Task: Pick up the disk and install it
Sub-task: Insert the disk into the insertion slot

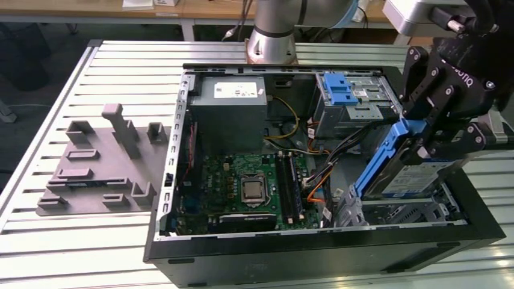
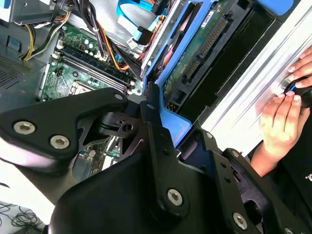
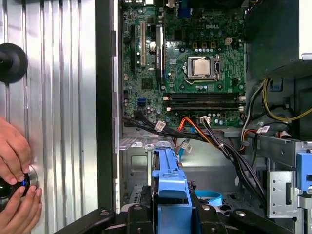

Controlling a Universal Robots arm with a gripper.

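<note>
Exterior view shows the claw point(image 1: 425, 150) clasping the disk point(image 1: 410, 179) (tilted).

Ribbed aluminium table point(image 1: 48, 235), open black computer case point(image 1: 321, 253) on it, grey moulded fixture point(image 1: 96, 174) just beside

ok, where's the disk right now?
The disk is at the exterior view's right, held tilted in the gripper over the drive cage, beside the motherboard.

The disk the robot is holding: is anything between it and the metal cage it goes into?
Nothing visible. The gripper has its jaws shut on the disk, which hangs tilted with its lower end at the metal drive cage. The black cables run beside it, towards the exterior view's left, not under it.
</note>
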